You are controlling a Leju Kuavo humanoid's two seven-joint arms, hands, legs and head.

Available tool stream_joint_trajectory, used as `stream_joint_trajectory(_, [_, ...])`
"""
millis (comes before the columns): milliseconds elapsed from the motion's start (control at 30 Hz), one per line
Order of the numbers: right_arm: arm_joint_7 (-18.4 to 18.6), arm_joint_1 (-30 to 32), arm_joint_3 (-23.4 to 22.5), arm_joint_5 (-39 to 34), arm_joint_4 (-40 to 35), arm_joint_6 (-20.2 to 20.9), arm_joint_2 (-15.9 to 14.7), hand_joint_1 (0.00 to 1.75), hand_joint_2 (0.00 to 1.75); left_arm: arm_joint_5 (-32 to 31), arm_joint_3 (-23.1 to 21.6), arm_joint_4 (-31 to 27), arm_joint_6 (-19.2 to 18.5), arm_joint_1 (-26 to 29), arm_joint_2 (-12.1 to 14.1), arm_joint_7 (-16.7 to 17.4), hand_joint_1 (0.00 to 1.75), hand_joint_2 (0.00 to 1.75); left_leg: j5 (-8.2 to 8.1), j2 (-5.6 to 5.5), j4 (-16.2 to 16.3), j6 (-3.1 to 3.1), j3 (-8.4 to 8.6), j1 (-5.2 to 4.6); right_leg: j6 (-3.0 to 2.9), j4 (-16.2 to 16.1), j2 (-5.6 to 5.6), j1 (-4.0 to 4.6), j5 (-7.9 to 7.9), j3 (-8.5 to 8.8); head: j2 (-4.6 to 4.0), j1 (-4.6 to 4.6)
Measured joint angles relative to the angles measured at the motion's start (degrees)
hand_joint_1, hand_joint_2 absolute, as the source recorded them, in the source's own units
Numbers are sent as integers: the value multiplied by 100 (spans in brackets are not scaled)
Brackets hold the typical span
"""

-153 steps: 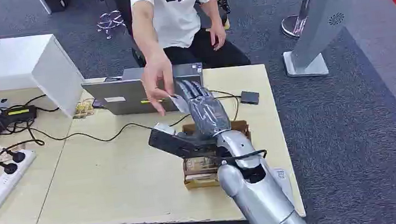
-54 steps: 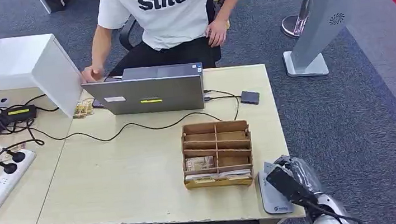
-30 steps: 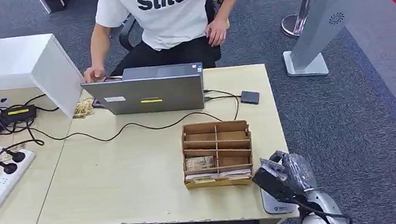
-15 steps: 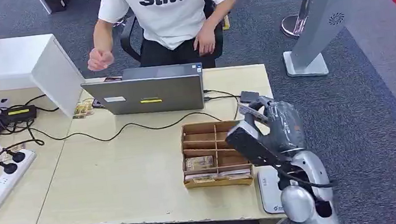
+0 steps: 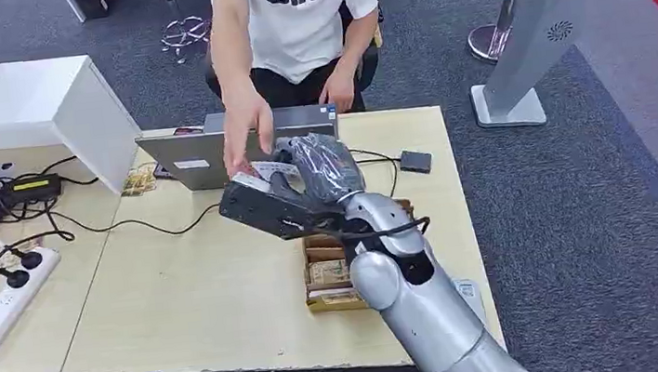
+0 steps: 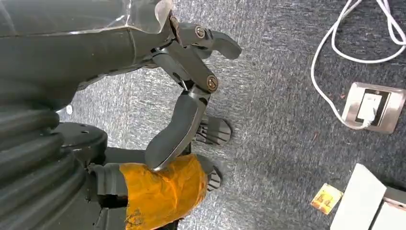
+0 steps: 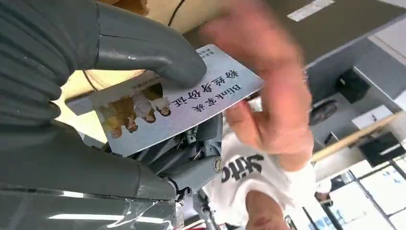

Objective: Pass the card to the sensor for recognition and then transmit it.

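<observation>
The robot's right hand (image 5: 318, 164), low beside the tabletop's near right corner earlier, is now raised and reaching forward above the brown cardboard divider box (image 5: 334, 277), up near the grey laptop (image 5: 200, 154). It holds a white printed photo card (image 7: 177, 103) under its thumb. The person in the white T-shirt (image 5: 309, 6), earlier seated back with an arm behind the laptop, now leans in, and the person's hand (image 5: 246, 125) reaches down to the card's far end.
</observation>
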Motion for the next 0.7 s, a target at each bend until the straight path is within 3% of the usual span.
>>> stream_joint_trajectory(667, [118, -435, 20, 11, 698, -57, 90, 175, 175, -31, -2, 33, -26, -14, -20, 0, 0, 175, -3, -3, 0, 2, -18, 0, 2, -5, -2, 0, -3, -14, 0, 2])
stream_joint_trajectory(700, [131, -457, 20, 4, 728, -76, 92, 47, 175, -35, -2, 33, -24, -16, -20, 0, 0, 175, -3, -3, 0, 2, -18, 0, 2, -7, -2, 0, -3, -14, 0, 0])
